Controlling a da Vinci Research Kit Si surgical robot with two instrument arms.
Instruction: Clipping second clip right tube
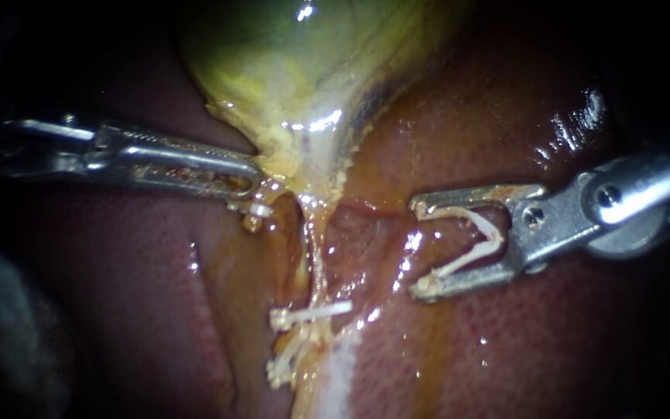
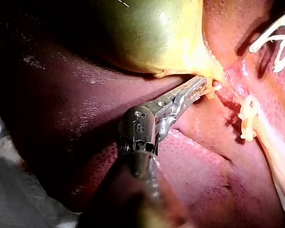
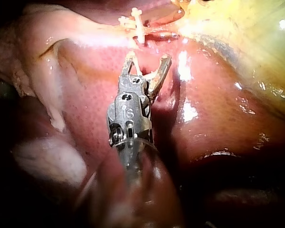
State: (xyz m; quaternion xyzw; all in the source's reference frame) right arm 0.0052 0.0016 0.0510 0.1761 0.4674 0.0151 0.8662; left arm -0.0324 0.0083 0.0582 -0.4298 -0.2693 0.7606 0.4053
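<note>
Endoscope, left instrument (image 1: 251,185): it comes in from the left and lies almost level. Its pincer is pressed together on the yellow narrow end of the gallbladder (image 1: 288,70).
Endoscope, white bit (image 1: 258,209): it sits just under the left tips. I cannot tell if it is a clip.
Endoscope, tube (image 1: 313,248): pale and wet, it runs from the narrow end of the gallbladder down over the liver (image 1: 505,349).
Endoscope, tube clips (image 1: 308,315): two white ones. One lies across the tube and the other just below it, more slanted.
Endoscope, right instrument (image 1: 419,248): it comes in from the right. Its pincer is spread wide and pinches the open clip (image 1: 478,240), with one leg along each half.
Endoscope, open clip: white and V-shaped, its mouth turned to the tube. It is beside the tube but apart from it, higher than the tube clips, over the liver.
Left wrist, left instrument (image 2: 203,88): its tips are together, against yellow tissue where the gallbladder (image 2: 147,33) narrows.
Left wrist, tube clips (image 2: 247,118): near the tips, a little ahead and to the side.
Left wrist, open clip (image 2: 270,32): farther ahead than the tube clips and apart from them.
Right wrist, right instrument (image 3: 147,61): its pincer is spread over the red liver (image 3: 204,118), with the pale clip between the two halves.
Right wrist, tube clips (image 3: 135,21): ahead of the tips, near them but not touching.
Right wrist, gallbladder (image 3: 247,38): yellow, ahead and to the side of the pincer.
</note>
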